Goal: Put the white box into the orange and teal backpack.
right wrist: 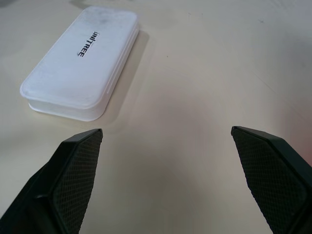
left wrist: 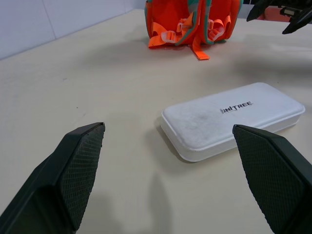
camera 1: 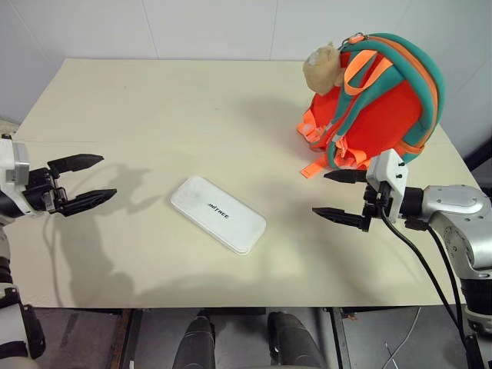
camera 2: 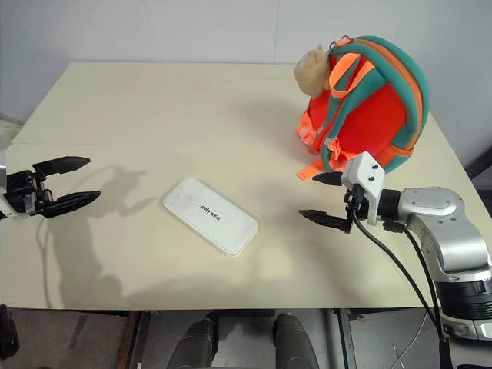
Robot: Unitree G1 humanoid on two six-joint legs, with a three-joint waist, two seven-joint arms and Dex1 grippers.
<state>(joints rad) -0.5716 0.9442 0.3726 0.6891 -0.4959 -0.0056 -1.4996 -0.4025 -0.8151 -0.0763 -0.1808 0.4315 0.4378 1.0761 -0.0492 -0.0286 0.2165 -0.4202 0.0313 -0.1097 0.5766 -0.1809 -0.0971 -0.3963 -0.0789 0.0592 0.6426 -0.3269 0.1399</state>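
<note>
Nearest me, white box (camera 1: 218, 214) lies flat mid-table (camera 1: 154, 115), set diagonal, near end to the right, touching nothing. L gripper (camera 1: 79, 183) hovers well to its left, jaws wide, empty. R gripper (camera 1: 344, 195) hovers to its right, jaws also wide, empty, pointing in toward the box. Box looks rigid, smooth plastic w/ rounded corners, prob light but slippery; low profile means little edge to bite. I'd pinch across the short width near the middle, over the seam, not the ends. Far right: orange and teal backpack (camera 1: 380, 100) stands upright, straps facing me, plush toy (camera 1: 323, 68) at the top. Soft body, can't see an opening from here; may need one arm to hold it.
</note>
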